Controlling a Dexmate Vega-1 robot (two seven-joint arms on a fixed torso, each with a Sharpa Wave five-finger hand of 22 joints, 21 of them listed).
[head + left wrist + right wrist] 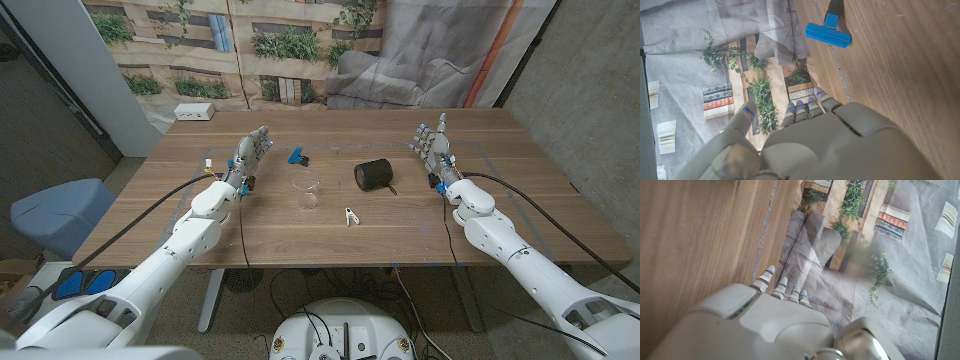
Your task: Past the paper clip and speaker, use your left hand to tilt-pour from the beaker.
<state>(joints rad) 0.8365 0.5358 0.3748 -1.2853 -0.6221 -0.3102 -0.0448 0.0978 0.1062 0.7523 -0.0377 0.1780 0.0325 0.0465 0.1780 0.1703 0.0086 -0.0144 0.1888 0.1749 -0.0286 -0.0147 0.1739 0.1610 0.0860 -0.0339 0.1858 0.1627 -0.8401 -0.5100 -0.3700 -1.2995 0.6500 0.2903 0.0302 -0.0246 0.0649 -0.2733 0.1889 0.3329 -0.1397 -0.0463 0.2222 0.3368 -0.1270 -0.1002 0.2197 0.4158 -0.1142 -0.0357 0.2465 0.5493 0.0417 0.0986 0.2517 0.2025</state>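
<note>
Your left hand (250, 153) is released, fingers apart and reaching up, and it holds nothing. It stands over the left part of the surface (250, 235). Your right hand (432, 143) is also released and holds nothing, over the right part. The beaker (307, 192) stands upright near the middle, between the hands. A blue clip (297, 156) lies just behind it, the black speaker (374, 174) lies on its side to its right, and the white paper clip (349, 215) lies in front of the speaker.

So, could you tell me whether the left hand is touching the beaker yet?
Apart. In the head view, bare table shows between the left hand and the clear beaker, which stands untouched nearer the table's middle.
</note>
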